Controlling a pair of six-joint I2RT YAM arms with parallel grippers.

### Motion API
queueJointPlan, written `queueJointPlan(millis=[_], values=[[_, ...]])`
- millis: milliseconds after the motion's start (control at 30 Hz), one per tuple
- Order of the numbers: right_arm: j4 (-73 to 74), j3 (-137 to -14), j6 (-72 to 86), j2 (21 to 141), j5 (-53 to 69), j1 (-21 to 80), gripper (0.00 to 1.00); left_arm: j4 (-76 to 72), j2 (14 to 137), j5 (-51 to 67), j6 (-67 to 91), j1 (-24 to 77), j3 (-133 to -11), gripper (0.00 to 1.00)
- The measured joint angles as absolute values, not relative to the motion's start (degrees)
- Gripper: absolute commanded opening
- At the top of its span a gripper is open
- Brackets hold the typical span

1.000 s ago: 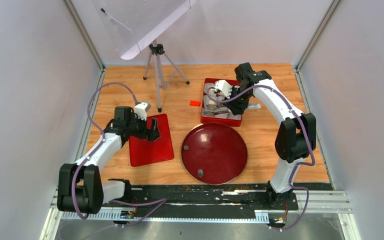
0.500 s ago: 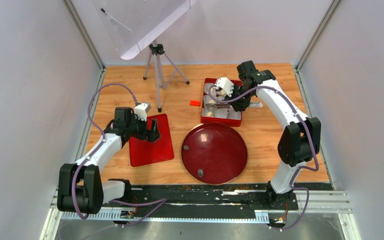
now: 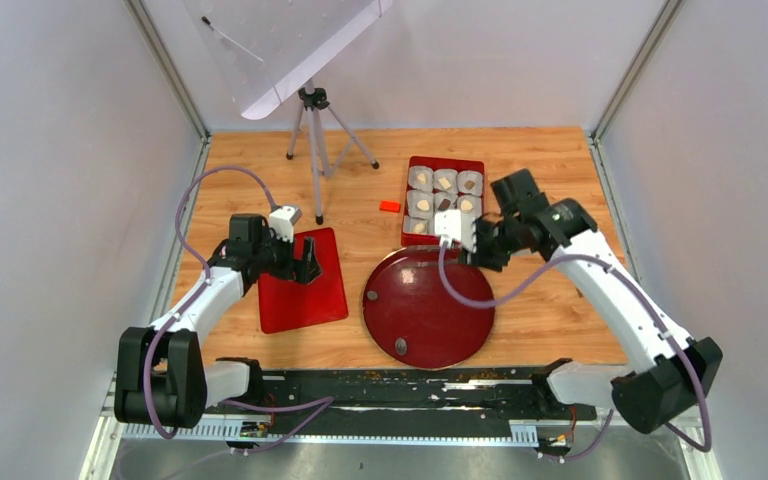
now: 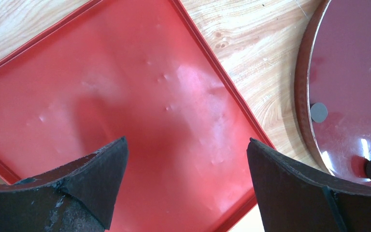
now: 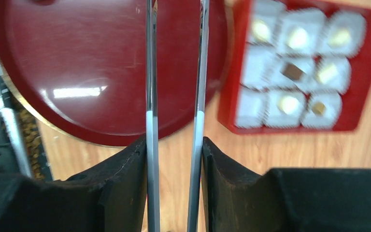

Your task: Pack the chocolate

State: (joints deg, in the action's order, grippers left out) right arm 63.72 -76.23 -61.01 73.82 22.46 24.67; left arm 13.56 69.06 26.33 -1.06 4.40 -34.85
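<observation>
R gripper [image 5: 174, 150] withdrawn from box [image 3: 445, 160] to plate [image 3: 420, 310] rim, clamped on tweezers [image 5: 149, 72]; L gripper [image 4: 187, 142] spread wide over lid [image 4: 125, 72]. Chocolate [image 5: 293, 71] sits in box just beyond tweezers, R arm nearer.

1. The left arm [image 3: 195, 305] is bent at the elbow, well left of the round plate [image 3: 428, 310]. The left gripper [image 4: 186, 150] points down with its jaws spread wide.
2. The right arm [image 3: 620, 295] reaches in over the plate's far right rim. The right gripper [image 5: 174, 145] is clamped on thin tweezers [image 5: 149, 72].
</observation>
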Motion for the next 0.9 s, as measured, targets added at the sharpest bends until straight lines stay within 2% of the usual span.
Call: queueJointPlan(millis=[300,533,900], values=[[67.3,-64.0,-67.4,69.8,22.6,39.3,0.42,13.5,69.1,26.5,-0.9,4.4,-34.9,1.0],[68.8,-63.6,-71.7,70.2,21.5,43.1,0.44,13.5,69.0,26.6,-0.7,4.4,-34.9,1.0],[69.8,-63.5,-77.1,73.2,18.0,43.9,0.45,13.4,68.2,26.7,0.0,4.4,-34.4,1.0]])
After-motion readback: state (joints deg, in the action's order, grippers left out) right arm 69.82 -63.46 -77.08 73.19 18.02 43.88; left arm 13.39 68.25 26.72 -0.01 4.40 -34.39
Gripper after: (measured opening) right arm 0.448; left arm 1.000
